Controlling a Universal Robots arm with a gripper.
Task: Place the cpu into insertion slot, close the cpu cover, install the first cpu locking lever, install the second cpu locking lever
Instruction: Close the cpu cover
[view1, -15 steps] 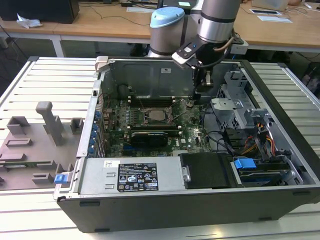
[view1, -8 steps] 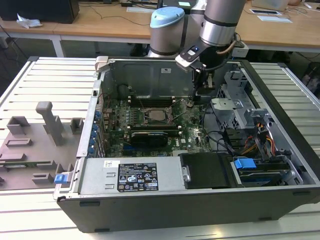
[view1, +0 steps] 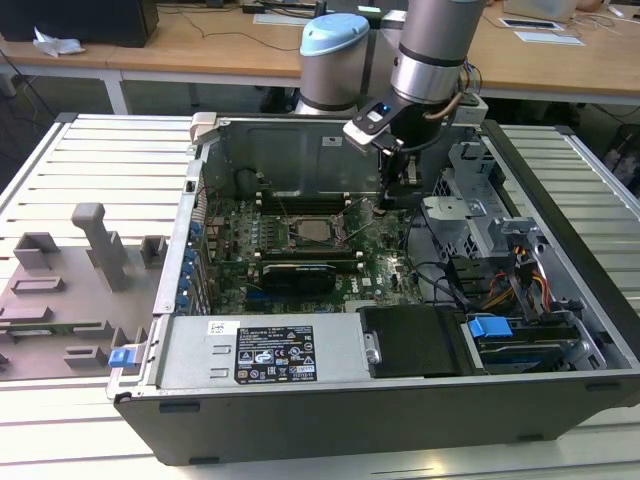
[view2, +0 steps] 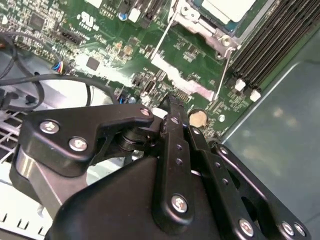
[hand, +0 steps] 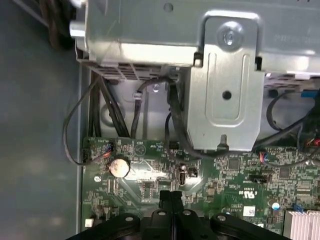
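The cpu (view1: 316, 229) lies in the insertion slot (view1: 298, 240) in the middle of the green board, its pale metal top (view2: 227, 7) showing. The silvery cpu cover (view2: 194, 16) frames it. Two thin wire locking levers (view2: 161, 37) (view2: 225, 70) run out from the socket's sides. I cannot tell whether they are latched. My gripper (view1: 384, 204) hangs over the board to the exterior view's right of the socket, apart from it. Its black fingertips (hand: 170, 196) are pressed together with nothing between them, as the second wrist view (view2: 172, 104) also shows.
A grey metal drive cage (hand: 225, 90) with black cables stands beside the gripper. A coin battery (hand: 119, 167) sits on the board near the fingertips. Long black memory slots (view2: 270, 40) flank the socket. The case walls (view1: 290, 150) ring the board, and the power supply (view1: 270, 355) sits in front.
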